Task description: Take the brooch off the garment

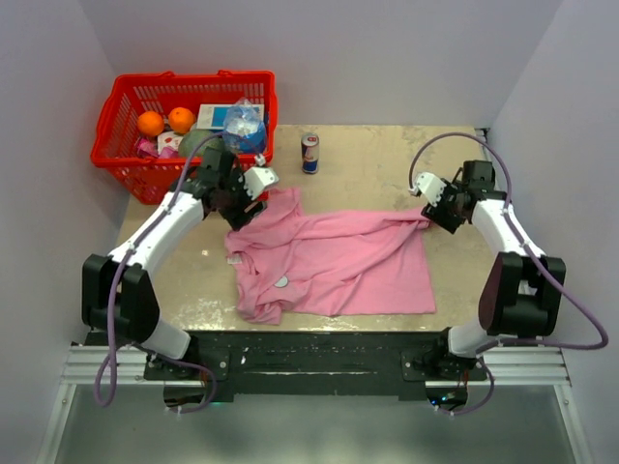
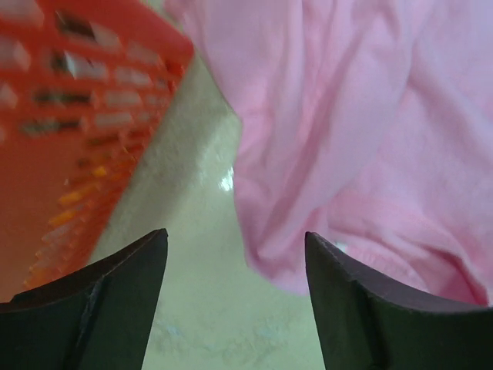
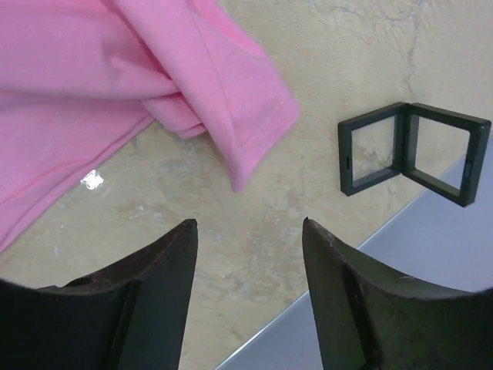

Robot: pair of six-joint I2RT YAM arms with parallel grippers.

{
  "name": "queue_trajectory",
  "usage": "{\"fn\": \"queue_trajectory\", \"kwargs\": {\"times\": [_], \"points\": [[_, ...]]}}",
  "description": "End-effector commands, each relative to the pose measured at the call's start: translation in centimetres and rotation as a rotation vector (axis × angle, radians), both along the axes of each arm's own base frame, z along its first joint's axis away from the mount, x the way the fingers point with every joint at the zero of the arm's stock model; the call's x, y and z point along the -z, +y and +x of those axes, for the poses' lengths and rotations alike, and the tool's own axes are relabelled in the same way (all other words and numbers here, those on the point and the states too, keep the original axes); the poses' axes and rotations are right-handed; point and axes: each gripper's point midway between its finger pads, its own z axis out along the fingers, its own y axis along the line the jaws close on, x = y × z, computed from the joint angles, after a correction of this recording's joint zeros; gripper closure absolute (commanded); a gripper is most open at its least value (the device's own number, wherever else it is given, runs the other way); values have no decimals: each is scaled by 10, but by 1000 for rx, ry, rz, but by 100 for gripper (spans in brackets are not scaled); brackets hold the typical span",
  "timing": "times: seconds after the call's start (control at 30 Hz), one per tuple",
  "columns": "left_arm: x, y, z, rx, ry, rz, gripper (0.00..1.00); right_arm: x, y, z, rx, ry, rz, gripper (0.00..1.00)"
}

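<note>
The pink garment (image 1: 358, 261) lies spread and wrinkled across the middle of the table. The brooch (image 1: 281, 282), a tiny whitish disc, sits on its lower left part. My left gripper (image 1: 247, 208) is open above the garment's upper left corner. In the left wrist view, a fold of the garment (image 2: 370, 116) hangs just inside the right finger of the left gripper (image 2: 236, 233). My right gripper (image 1: 432, 215) is open at the garment's right sleeve tip. In the right wrist view the sleeve (image 3: 77, 69) ends a little beyond the right gripper (image 3: 249, 222), with bare table between the fingers. Neither wrist view shows the brooch.
A red basket (image 1: 126, 159) with oranges and a plastic bottle stands at the back left, close to my left arm, and shows again as the basket (image 2: 69, 131). A drink can (image 1: 309, 153) stands behind the garment. A black hinged double frame sits near the table's right edge.
</note>
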Motion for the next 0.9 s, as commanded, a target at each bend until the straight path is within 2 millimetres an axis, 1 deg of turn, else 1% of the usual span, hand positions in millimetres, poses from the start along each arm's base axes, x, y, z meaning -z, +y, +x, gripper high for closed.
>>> {"fn": "queue_trajectory", "kwargs": {"times": [0.0,0.03,0.07,0.1,0.13,0.17,0.23,0.3,0.33,0.37,0.4,0.43,0.5,0.53,0.63,0.7,0.73,0.77,0.83,0.87], "points": [[-48,-59,51,47,-158,-121,24,-32,5,37,23,-114,71,39],[-32,-64,56,36,-130,-101,23,-23,6,40,21,-92,81,39],[-27,-67,61,8,-121,-115,23,-23,9,46,5,-94,93,39],[-21,-69,64,-3,-104,-120,23,-19,11,48,-6,-79,98,38],[-3,-71,64,-6,-58,-113,24,-15,12,47,-27,-56,96,38],[4,-71,63,-12,-36,-113,24,-5,12,46,-64,-14,84,38],[23,-72,61,-16,4,-107,24,2,11,42,-103,18,54,38],[31,-73,62,-20,16,-106,24,9,4,38,-159,36,-13,37],[36,-74,63,-24,24,-106,25,12,4,35,-182,47,-28,37],[34,-75,67,-30,15,-113,24,18,2,32,-201,64,-50,37],[36,-76,69,-30,17,-111,24,21,-1,30,-201,74,-67,37],[40,-77,70,-34,22,-102,24,26,-1,26,-209,98,-67,37],[41,-76,74,-43,12,-84,24,33,-1,22,-222,123,-70,37],[42,-76,74,-41,12,-74,24,33,-4,27,-216,106,-85,37],[43,-72,72,-45,6,-50,26,42,-8,31,-189,93,-104,38],[46,-66,64,-35,23,-24,26,46,-9,32,-194,105,-107,39],[39,-62,61,-26,10,-17,26,49,-10,32,-191,111,-106,40],[44,-57,52,-23,32,-4,26,51,-9,33,-198,116,-104,41],[37,-47,41,-27,50,3,26,55,-9,31,-203,130,-102,41],[38,-43,35,-30,66,7,26,56,-8,31,-201,129,-96,42]]}}
